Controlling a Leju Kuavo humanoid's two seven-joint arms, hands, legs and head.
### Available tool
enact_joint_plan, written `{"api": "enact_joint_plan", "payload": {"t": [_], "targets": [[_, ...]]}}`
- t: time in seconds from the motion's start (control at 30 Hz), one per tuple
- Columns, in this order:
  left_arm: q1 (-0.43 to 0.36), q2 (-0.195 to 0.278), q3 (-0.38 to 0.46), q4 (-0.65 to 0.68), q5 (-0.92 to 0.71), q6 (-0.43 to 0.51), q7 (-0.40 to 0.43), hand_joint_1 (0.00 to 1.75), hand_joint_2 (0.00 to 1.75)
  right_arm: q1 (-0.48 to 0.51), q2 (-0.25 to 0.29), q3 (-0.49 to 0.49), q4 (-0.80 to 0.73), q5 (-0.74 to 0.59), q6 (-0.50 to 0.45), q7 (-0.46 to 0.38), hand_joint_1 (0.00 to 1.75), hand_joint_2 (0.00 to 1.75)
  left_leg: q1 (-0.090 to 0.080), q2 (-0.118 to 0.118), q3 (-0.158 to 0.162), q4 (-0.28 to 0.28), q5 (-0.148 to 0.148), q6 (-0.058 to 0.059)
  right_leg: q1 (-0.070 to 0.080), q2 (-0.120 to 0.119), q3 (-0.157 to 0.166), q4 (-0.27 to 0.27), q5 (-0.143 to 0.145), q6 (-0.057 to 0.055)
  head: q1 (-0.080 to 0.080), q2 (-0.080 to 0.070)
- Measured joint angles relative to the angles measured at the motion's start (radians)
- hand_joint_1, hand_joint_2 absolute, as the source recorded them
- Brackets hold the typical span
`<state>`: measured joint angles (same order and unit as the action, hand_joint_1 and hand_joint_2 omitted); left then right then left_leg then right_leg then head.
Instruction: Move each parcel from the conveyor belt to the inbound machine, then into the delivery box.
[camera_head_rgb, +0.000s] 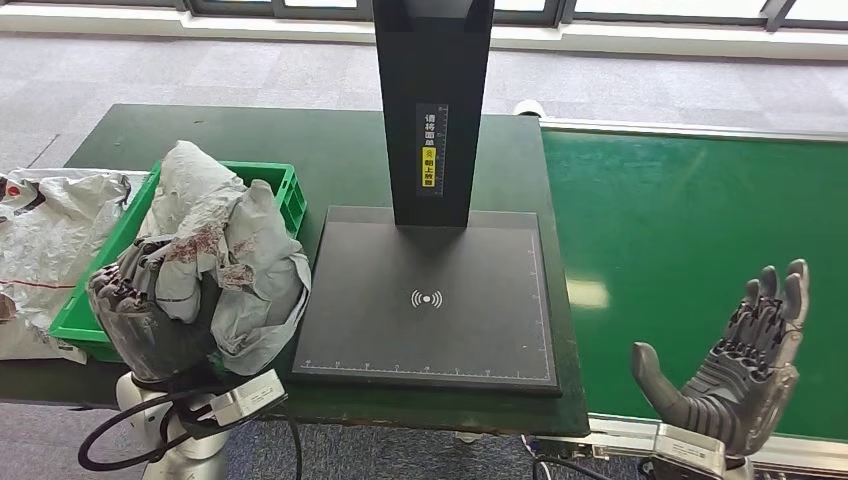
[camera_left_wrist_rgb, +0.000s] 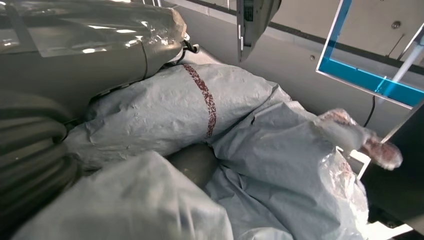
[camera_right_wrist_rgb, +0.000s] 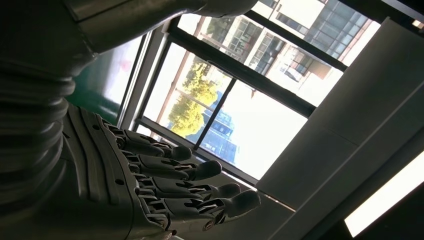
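Note:
My left hand (camera_head_rgb: 140, 300) grips a crumpled grey plastic parcel (camera_head_rgb: 225, 255) with dark red marks, held over the near end of the green delivery box (camera_head_rgb: 285, 195). The parcel (camera_left_wrist_rgb: 240, 150) bulges around the thumb (camera_left_wrist_rgb: 100, 45) in the left wrist view. The black inbound machine's scan pad (camera_head_rgb: 430, 300) lies bare at the centre, under its upright post (camera_head_rgb: 432, 110). My right hand (camera_head_rgb: 735, 365) hovers open, palm up, over the near edge of the green conveyor belt (camera_head_rgb: 700, 250); its fingers (camera_right_wrist_rgb: 190, 185) are spread with nothing in them.
More grey and white plastic bags (camera_head_rgb: 45, 235) lie on the table left of the box. A cable (camera_head_rgb: 130, 435) loops below my left wrist. The belt's metal rail (camera_head_rgb: 620, 435) runs along its near side.

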<state>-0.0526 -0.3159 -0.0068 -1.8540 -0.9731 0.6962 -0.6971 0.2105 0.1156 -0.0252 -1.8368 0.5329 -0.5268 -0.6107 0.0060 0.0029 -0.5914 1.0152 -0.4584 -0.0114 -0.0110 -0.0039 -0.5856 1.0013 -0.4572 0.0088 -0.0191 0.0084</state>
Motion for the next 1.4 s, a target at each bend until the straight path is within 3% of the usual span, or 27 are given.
{"api": "enact_joint_plan", "payload": {"t": [0.37,0.63,0.83,0.9,0.97,1.07,1.17,1.4], "targets": [[-0.010,0.000,0.033,-0.035,0.064,0.000,-0.001,1.75,1.75,0.000,0.000,0.005,0.000,0.001,-0.002,0.001,0.00,1.75,0.000,0.000,0.000,0.000,0.000,0.000,0.000,0.000,0.000,0.000,0.000,0.000,0.000,0.000],[-0.059,-0.004,0.126,-0.088,0.149,0.000,0.000,1.75,1.75,-0.023,0.000,0.029,0.010,0.002,-0.002,0.003,0.00,1.75,0.000,0.000,0.000,0.000,0.000,0.000,0.000,-0.001,0.000,0.000,0.000,0.000,0.000,0.000],[-0.126,-0.006,0.220,-0.028,0.206,0.000,0.001,1.75,1.75,-0.056,0.000,0.038,0.023,0.018,0.009,0.018,0.00,1.75,0.000,0.000,0.001,0.000,0.000,0.000,0.000,-0.001,0.001,0.000,0.000,0.000,0.000,0.000],[-0.163,0.007,0.254,0.055,0.206,-0.003,0.048,1.75,1.75,-0.062,0.000,0.038,0.026,0.016,0.005,0.018,0.00,1.75,0.000,-0.002,0.001,0.000,0.001,0.001,0.000,-0.003,0.001,0.000,0.000,0.000,0.000,0.000],[-0.252,0.047,0.315,0.242,0.211,-0.005,0.107,1.75,1.75,-0.074,-0.002,0.039,0.032,0.010,0.002,0.018,0.00,1.75,0.000,-0.005,0.001,0.000,0.003,0.000,0.000,-0.007,0.003,0.000,0.000,0.000,0.000,0.000],[-0.372,0.119,0.479,0.556,0.210,-0.004,0.085,1.75,1.75,-0.091,-0.003,0.041,0.046,0.006,0.001,0.017,0.00,1.75,0.000,0.003,0.003,-0.001,0.003,-0.006,0.002,0.002,0.000,0.002,0.004,-0.006,0.000,0.000],[-0.434,0.167,0.591,0.761,0.184,-0.003,0.091,1.75,1.75,-0.093,-0.004,0.042,0.051,0.015,0.000,0.021,0.00,1.75,0.002,0.008,0.001,0.000,0.005,-0.008,0.004,0.007,-0.003,0.002,0.007,-0.007,0.000,0.000],[-0.500,0.207,0.662,0.984,0.155,0.000,0.147,1.75,1.75,-0.115,-0.004,0.058,0.059,0.037,0.003,0.035,0.00,1.75,0.003,0.001,-0.001,0.000,0.005,-0.007,0.003,0.002,-0.002,0.002,0.005,-0.006,0.000,0.000]]}}
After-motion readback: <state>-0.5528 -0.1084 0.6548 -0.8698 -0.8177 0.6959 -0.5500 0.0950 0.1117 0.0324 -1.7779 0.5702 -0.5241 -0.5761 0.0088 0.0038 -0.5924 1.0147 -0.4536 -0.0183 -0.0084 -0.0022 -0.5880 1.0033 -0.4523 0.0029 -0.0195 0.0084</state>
